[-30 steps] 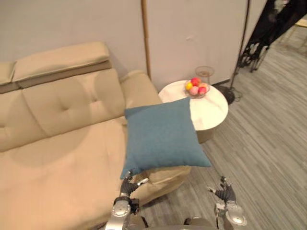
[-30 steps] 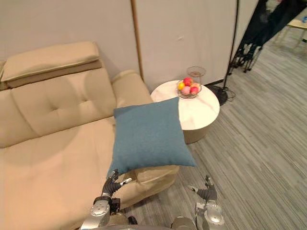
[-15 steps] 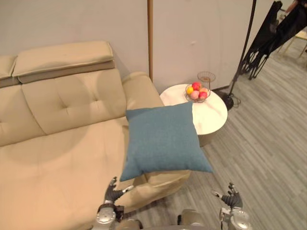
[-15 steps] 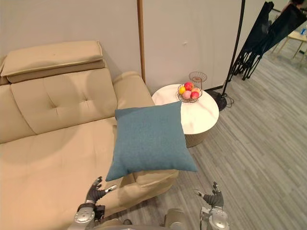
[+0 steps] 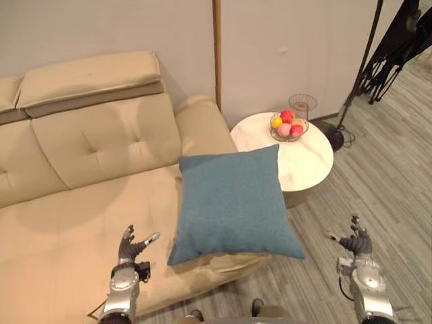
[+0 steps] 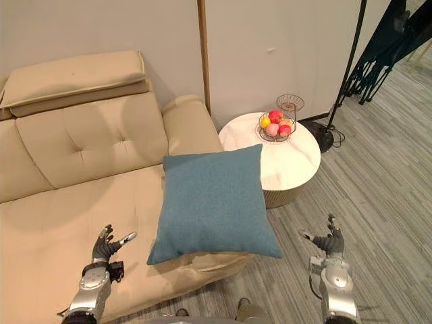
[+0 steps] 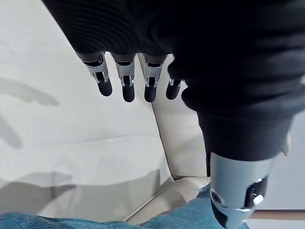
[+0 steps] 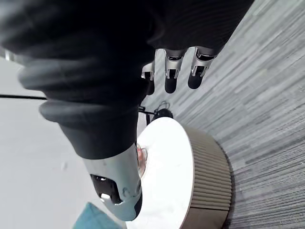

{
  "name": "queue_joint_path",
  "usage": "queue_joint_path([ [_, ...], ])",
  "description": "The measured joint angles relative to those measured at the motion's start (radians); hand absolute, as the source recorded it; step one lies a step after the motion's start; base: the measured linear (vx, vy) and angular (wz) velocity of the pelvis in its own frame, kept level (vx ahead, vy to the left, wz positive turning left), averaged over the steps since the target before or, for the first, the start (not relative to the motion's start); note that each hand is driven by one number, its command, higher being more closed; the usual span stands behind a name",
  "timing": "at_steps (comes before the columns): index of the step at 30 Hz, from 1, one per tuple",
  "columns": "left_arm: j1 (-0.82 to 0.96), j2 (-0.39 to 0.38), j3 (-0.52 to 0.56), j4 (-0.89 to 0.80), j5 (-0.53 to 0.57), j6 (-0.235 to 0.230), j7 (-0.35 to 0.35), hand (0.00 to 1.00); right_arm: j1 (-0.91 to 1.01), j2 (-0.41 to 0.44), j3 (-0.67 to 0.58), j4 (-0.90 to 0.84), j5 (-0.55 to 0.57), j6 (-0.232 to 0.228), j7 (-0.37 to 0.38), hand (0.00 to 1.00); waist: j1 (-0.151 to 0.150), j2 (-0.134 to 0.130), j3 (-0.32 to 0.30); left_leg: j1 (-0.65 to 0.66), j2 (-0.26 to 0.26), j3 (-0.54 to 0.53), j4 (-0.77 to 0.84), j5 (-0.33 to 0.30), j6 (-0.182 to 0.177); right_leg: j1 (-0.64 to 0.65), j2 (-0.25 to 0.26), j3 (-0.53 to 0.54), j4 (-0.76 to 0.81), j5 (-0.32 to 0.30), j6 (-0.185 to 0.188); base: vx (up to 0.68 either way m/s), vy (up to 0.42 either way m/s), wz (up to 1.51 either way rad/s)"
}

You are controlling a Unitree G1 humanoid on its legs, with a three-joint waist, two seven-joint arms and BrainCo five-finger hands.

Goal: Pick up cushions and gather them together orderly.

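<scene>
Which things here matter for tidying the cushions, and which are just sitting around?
For the job: blue cushion, beige sofa, open left hand, open right hand.
Just there: round side table, fruit bowl.

Bright, even light; the cushion (image 5: 233, 202) casts a soft shadow on the sofa (image 5: 67, 223).

Left hand (image 5: 128, 248) and right hand (image 5: 354, 240) both raised, fingers spread, empty.
</scene>
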Motion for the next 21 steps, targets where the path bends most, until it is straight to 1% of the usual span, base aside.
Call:
queue_joint_path([
  [1,-0.054,0.002,-0.032,0.019,-0.008,-0.001,0.000,0.00,-0.047,-0.003,0.031,0.023,-0.003,0.000,0.006,0.00,-0.001,0.001,0.031,-0.017,-0.006,-0.008,0.000,0.018,0.003,-0.007,-0.004,0.001,-0.021,0.022,-0.002,-0.06,0.035,0.08],
  [2,-0.079,0.002,-0.045,0.029,-0.011,-0.001,0.000,0.00,-0.068,-0.002,0.046,0.035,-0.003,0.000,0.006,0.00,0.000,0.000,0.044,-0.030,-0.009,-0.011,0.000,0.026,0.005,-0.016,-0.006,0.000,-0.026,0.030,0.001,-0.11,0.031,0.09],
  [4,-0.193,-0.001,-0.103,0.070,-0.039,-0.001,-0.001,0.00,-0.178,0.009,0.103,0.090,0.002,0.003,0.008,0.00,0.000,0.001,0.091,-0.121,-0.016,-0.017,-0.001,0.065,0.010,-0.098,-0.013,0.001,-0.038,0.062,0.002,-0.16,0.006,0.10],
  [5,-0.215,-0.001,-0.114,0.078,-0.045,0.000,-0.001,0.00,-0.201,0.016,0.112,0.100,0.005,0.005,0.007,0.00,0.000,0.003,0.105,-0.135,-0.016,-0.017,-0.003,0.073,0.011,-0.112,-0.013,0.001,-0.041,0.067,0.001,-0.17,-0.008,0.04],
  [6,-0.257,-0.010,-0.125,0.096,-0.059,0.000,0.001,0.00,-0.248,0.032,0.126,0.124,0.008,0.008,0.006,0.00,0.000,0.003,0.135,-0.154,-0.015,-0.017,-0.014,0.092,0.011,-0.132,-0.011,0.001,-0.046,0.082,-0.002,-0.14,-0.013,0.02],
  [8,-0.311,-0.033,-0.154,0.117,-0.076,0.002,0.007,0.00,-0.303,0.055,0.130,0.143,0.018,0.020,0.003,0.00,0.001,0.007,0.161,-0.191,-0.009,-0.024,-0.026,0.112,0.011,-0.173,-0.004,0.002,-0.045,0.101,-0.011,-0.19,-0.027,0.02],
  [10,-0.359,-0.055,-0.192,0.135,-0.095,0.002,0.018,0.00,-0.355,0.058,0.166,0.173,0.045,0.027,-0.002,0.00,0.002,0.007,0.165,-0.231,0.003,-0.024,-0.026,0.114,0.011,-0.219,0.002,0.003,-0.033,0.113,-0.018,-0.19,-0.030,-0.01],
  [11,-0.405,-0.075,-0.212,0.161,-0.098,0.005,0.028,1.00,-0.390,0.063,0.180,0.177,0.053,0.031,-0.014,0.00,0.003,0.005,0.180,-0.247,0.004,-0.024,-0.028,0.127,0.009,-0.243,0.002,0.004,-0.018,0.115,-0.020,-0.17,-0.038,0.01],
  [12,-0.446,-0.084,-0.228,0.182,-0.116,0.007,0.045,1.00,-0.432,0.066,0.198,0.178,0.059,0.034,-0.024,1.00,0.002,0.005,0.200,-0.252,0.006,-0.022,-0.030,0.134,0.009,-0.259,0.002,0.007,-0.001,0.115,-0.021,-0.18,-0.061,-0.04],
  [14,-0.511,-0.090,-0.239,0.205,-0.141,0.017,0.068,1.00,-0.506,0.066,0.241,0.178,0.077,0.050,-0.040,1.00,0.006,0.005,0.219,-0.268,0.011,-0.010,-0.031,0.138,0.004,-0.289,0.005,0.019,0.012,0.124,-0.022,-0.22,-0.073,-0.16],
  [17,-0.593,-0.065,-0.270,0.221,-0.161,0.023,0.086,1.00,-0.606,0.063,0.319,0.172,0.079,0.070,-0.046,1.00,0.017,0.004,0.230,-0.290,0.018,0.005,-0.034,0.147,-0.006,-0.316,0.010,0.028,0.010,0.148,-0.024,-0.12,-0.035,-0.08],
  [19,-0.624,-0.057,-0.283,0.220,-0.175,0.024,0.086,1.00,-0.629,0.057,0.333,0.150,0.077,0.072,-0.060,1.00,0.030,0.004,0.232,-0.292,0.023,0.013,-0.034,0.149,-0.008,-0.316,0.014,0.031,0.002,0.157,-0.026,-0.07,-0.031,-0.03],
  [21,-0.633,-0.039,-0.284,0.211,-0.191,0.023,0.086,1.00,-0.649,0.043,0.356,0.129,0.077,0.072,-0.066,1.00,0.029,0.004,0.232,-0.295,0.026,0.017,-0.034,0.150,-0.010,-0.319,0.015,0.030,0.001,0.161,-0.029,-0.02,-0.016,0.00],
])
